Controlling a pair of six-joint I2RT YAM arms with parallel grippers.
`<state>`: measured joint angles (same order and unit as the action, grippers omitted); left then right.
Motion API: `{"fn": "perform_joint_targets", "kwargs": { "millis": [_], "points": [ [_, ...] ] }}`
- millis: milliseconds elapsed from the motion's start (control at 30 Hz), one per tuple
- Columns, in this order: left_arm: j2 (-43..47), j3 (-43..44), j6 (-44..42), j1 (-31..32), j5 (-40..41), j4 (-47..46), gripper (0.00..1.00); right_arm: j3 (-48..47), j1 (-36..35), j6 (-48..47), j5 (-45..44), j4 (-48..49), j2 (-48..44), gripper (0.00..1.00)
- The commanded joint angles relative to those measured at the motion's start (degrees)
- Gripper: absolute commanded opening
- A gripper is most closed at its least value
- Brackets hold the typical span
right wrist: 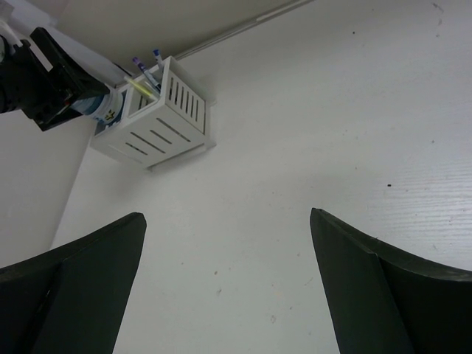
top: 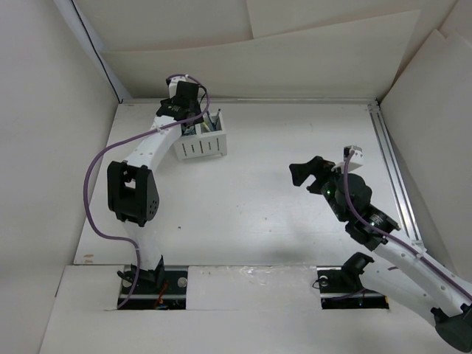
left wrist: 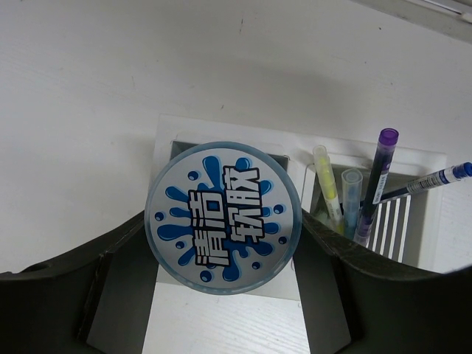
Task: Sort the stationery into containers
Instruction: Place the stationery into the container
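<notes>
My left gripper (left wrist: 223, 247) is shut on a round blue-and-white tub of cleaning gel with printed characters. It holds the tub just above the left compartment of the white slatted organizer (left wrist: 221, 127). In the organizer's right compartment stand a yellow pen (left wrist: 327, 184), a light blue pen (left wrist: 351, 199), a purple pen (left wrist: 377, 181) and a blue-and-white pen (left wrist: 428, 181). In the top view the left gripper (top: 189, 124) is over the organizer (top: 200, 146) at the back left. My right gripper (top: 304, 171) is open and empty over bare table, far from the organizer (right wrist: 158, 118).
White walls enclose the table on the left, back and right. A metal rail (top: 394, 173) runs along the right side. The left arm (top: 133, 188) arches over the left part of the table.
</notes>
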<state>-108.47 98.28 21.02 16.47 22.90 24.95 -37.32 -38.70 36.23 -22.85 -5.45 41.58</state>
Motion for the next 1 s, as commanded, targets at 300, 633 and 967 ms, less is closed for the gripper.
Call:
{"fn": "perform_joint_targets", "kwargs": {
  "millis": [300,633,967],
  "points": [
    [1.41,3.76,-1.86,0.32,-1.71,7.47,0.32,0.85,-0.24,-0.54,1.31,3.43,-1.15,0.99],
    [-1.49,7.8,-3.0,0.32,-4.7,10.38,0.37,0.85,-0.24,-0.54,1.32,3.43,-2.29,0.99],
    [3.69,4.74,-1.77,0.32,-2.68,7.32,1.0,0.85,-0.24,-0.54,1.32,3.43,-2.3,0.99]
  ]
}}
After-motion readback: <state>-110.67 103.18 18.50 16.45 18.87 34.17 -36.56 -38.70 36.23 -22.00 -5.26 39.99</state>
